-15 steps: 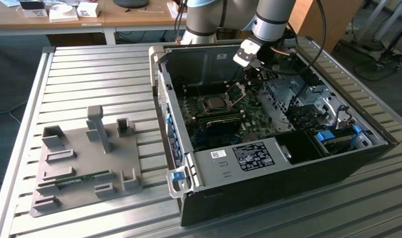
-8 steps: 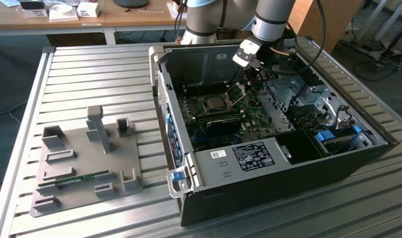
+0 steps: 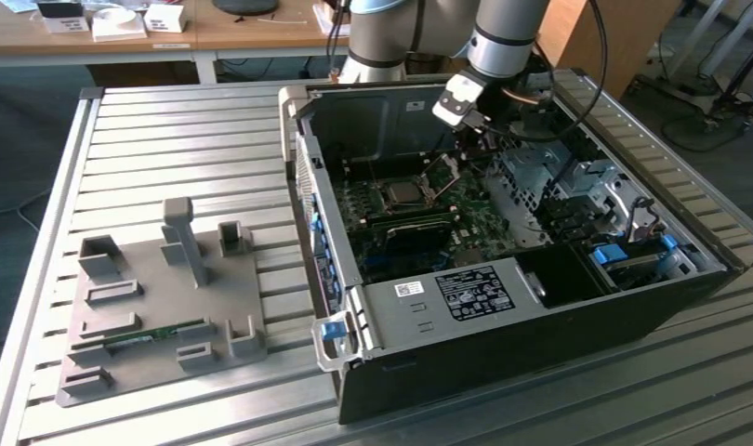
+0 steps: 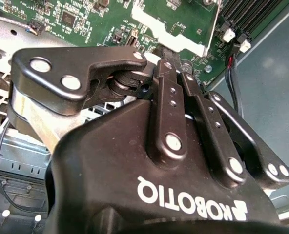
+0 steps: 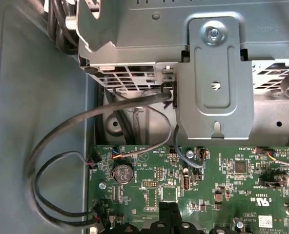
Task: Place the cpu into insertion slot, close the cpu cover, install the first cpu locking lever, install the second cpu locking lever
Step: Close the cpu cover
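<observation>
Down inside the open black tower computer case [image 3: 538,353], above the green motherboard [image 5: 222,190]: the black two-finger gripper [image 3: 480,139]. In both wrist views, fingertips [image 5: 164,217] pressed together with no gap to see. Cannot tell about anything thin pinched there.

Looks seated flat in the socket, going by the exterior view: the small square cpu with its silver-grey metal top [image 3: 408,192]. Just beside it, toward the exterior view's right, tilted up on its hinge and not laid down: the silvery metal cpu cover, a frame plate with a square opening [image 3: 447,177]. In the second wrist view, right ahead of the closed tips, touching or very near; cannot say which. Cover step not yet done, by this reading. Locking levers too small to tell apart.

Likely trouble from here:

- From an off-centre push at one corner of the raised frame: twisting on the hinge and a skewed landing on the chip's edge.
- From closed tips on a thin, smooth metal rim: a slip, then a knock on the chip or on the small board parts around the socket.
- From a chip not fully level under a closing frame: bent socket contacts. Levelness not checkable in these views.
</observation>
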Robot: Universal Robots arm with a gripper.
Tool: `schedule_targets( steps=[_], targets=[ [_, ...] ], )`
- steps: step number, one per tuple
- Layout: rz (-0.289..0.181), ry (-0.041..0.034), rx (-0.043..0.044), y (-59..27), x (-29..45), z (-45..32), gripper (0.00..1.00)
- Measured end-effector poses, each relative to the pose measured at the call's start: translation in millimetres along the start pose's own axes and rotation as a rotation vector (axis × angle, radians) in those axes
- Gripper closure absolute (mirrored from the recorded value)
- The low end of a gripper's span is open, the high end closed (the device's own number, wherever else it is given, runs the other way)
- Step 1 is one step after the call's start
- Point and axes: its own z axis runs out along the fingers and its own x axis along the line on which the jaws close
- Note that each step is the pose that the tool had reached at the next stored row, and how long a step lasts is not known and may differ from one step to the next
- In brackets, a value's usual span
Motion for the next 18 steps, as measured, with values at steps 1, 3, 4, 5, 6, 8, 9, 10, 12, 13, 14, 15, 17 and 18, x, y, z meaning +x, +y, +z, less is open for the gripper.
schedule_targets(
  steps=[1,3,4,5,6,8,9,10,12,13,14,15,17,18],
  targets=[
    [0.0,-0.0001,0.0,-1.0,0.0,0.0,0.89],
    [0.001,-0.0001,-0.0001,-3.8,0.0,-0.1,0.89],
    [0.002,0.0,-0.0001,-5.0,-0.1,-0.1,0.89],
    [0.002,-0.0001,-0.0001,-6.2,-0.1,-0.1,0.89],
    [0.003,-0.0001,-0.0001,-7.3,-0.1,-0.1,0.89],
    [0.003,-0.0001,-0.0001,-9.1,-0.1,-0.1,0.89],
    [0.004,-0.0001,-0.0001,-10.0,-0.1,-0.1,0.89],
    [0.004,-0.0002,-0.0001,-10.8,-0.1,-0.1,0.89],
    [0.005,-0.0002,-0.0001,-12.5,-0.2,-0.1,0.89],
    [0.005,-0.0002,-0.0002,-13.4,-0.2,-0.1,0.89],
    [0.005,-0.0002,-0.0002,-14.2,-0.2,-0.1,0.89],
    [0.006,-0.0002,-0.0002,-15.0,-0.2,-0.1,0.89],
    [0.006,-0.0002,-0.0002,-16.4,-0.2,-0.1,0.89],
    [0.006,-0.0003,-0.0002,-17.1,-0.2,-0.1,0.89]
  ],
)
